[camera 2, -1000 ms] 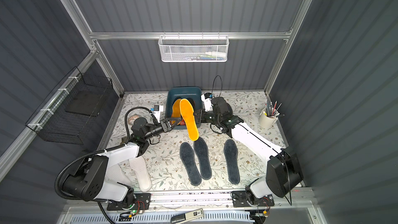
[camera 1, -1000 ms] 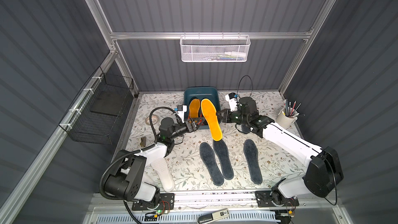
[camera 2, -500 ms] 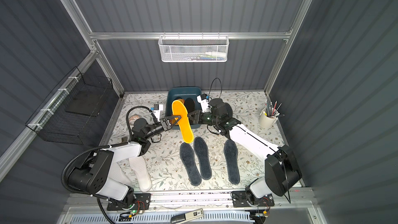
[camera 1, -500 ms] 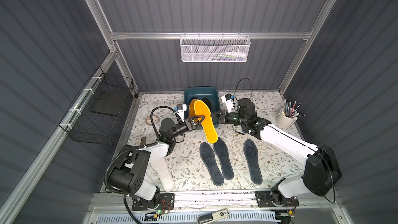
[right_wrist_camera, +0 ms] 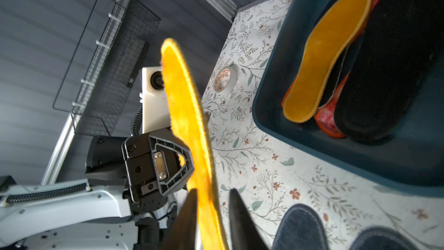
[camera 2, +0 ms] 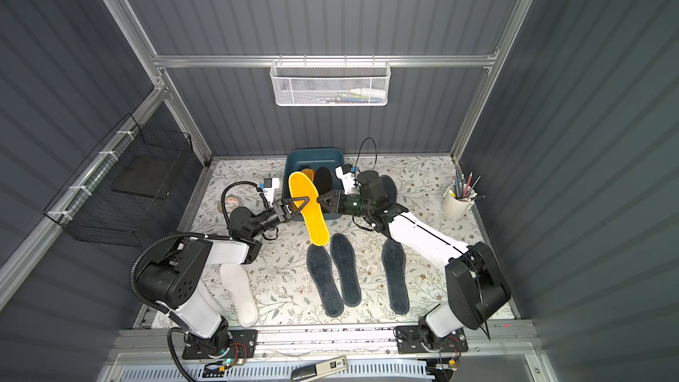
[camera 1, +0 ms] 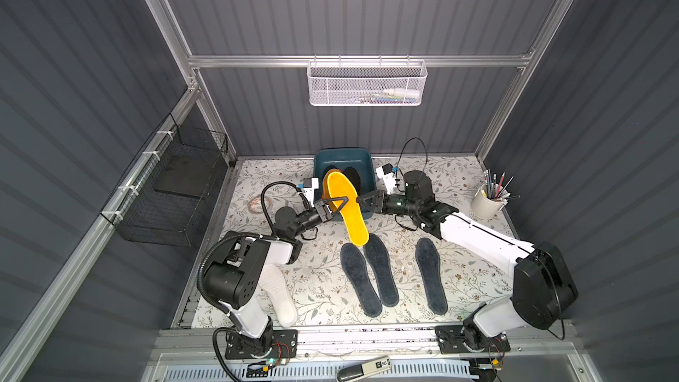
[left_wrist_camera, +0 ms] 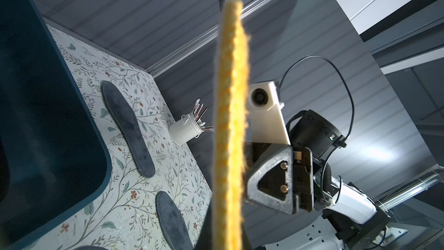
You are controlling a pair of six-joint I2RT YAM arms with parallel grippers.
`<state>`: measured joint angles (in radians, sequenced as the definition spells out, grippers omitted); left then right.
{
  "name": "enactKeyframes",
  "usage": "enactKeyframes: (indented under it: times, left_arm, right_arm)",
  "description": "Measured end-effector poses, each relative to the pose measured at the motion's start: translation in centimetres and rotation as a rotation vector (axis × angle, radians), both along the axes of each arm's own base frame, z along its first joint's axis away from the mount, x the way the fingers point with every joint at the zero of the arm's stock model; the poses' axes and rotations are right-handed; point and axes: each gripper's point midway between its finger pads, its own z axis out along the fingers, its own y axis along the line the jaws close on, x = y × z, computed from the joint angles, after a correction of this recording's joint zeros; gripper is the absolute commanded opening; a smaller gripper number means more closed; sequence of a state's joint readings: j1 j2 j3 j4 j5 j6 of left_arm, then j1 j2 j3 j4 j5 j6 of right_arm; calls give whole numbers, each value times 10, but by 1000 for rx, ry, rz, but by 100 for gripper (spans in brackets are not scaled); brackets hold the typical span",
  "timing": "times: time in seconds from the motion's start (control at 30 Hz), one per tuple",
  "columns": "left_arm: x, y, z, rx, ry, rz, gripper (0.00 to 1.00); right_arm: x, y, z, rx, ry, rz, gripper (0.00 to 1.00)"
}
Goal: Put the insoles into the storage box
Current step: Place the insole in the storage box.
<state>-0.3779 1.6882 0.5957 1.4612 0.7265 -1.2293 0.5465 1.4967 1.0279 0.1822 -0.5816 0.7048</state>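
Left gripper (camera 1: 343, 201) clamps the yellow insole (camera 1: 349, 214) on edge just before the box (camera 1: 341, 154), right gripper (camera 1: 362, 202) parted around it; a few insoles (right_wrist_camera: 326, 54) lie inside, while several grey insoles (camera 1: 382, 270) and a white insole (camera 1: 281, 295) are left on the mat (camera 1: 459, 270).

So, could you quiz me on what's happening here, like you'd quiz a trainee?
1. True or false: the storage box already holds insoles.
2. Which gripper clamps the raised yellow insole? A) left B) right C) neither
3. What colour is the insole beside the left arm's base?
Key: 1 true; 2 A, the left gripper is shut on it, the right gripper open; 3 white.
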Motion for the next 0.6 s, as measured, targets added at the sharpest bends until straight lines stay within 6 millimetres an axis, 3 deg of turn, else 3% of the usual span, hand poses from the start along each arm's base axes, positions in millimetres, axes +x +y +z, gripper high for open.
enactKeyframes:
  times: [0.07, 0.2, 0.43, 0.6]
  left_arm:
    - [-1, 0, 1, -1, 0, -6, 0]
    - [-5, 0, 7, -3, -16, -17, 0]
    - [-9, -1, 16, -7, -39, -33, 0]
    - [-9, -1, 18, -6, -44, -40, 0]
  right_arm:
    - [-1, -13, -2, 5, -4, -15, 54]
    - [-4, -34, 2, 13, -49, -25, 58]
    - [-20, -24, 20, 61, -136, 84, 58]
    - [-26, -10, 12, 74, -128, 149, 56]
